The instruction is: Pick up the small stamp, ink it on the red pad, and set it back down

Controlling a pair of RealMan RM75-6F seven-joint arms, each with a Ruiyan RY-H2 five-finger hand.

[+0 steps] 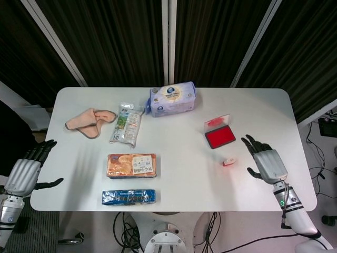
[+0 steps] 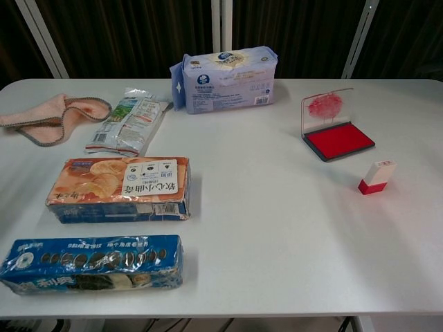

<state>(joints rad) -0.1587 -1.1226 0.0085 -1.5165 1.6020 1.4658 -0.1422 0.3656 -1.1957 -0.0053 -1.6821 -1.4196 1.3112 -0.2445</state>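
The small white stamp with a red base (image 2: 376, 176) stands free right of the table's middle; the right hand (image 1: 269, 164) is empty, fingers spread, and should leave it undisturbed.

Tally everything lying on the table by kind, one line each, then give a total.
Packaged snacks and tissues: 4 (pale blue tissue pack, green-white foil pouch, orange biscuit box, blue cookie sleeve)
Cloths: 1 (pink folded cloth)
Stamping items: 2 (open red ink pad, small white-and-red stamp)
Total: 7
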